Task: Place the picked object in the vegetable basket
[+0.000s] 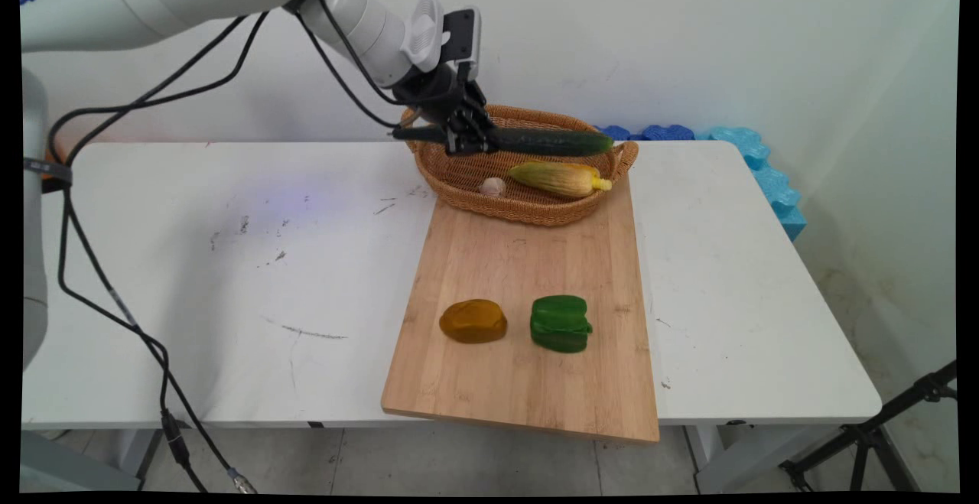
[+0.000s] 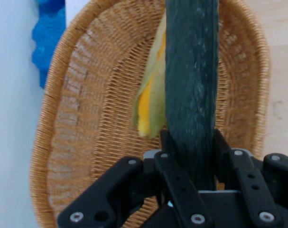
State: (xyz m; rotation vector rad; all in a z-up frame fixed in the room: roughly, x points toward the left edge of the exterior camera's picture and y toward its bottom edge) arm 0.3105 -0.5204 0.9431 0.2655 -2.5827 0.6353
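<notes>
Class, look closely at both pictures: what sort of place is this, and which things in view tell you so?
Probably a robotics lab staged as a kitchen: a gripper holds a cucumber over a wicker basket on a cutting board, on a plain white table, with a tripod alongside.

Green pepper, brown lump on board.

Robot test lab: bare white wall behind white table; blue foam pads at table's far right corner; tripod leg right of table.
</notes>
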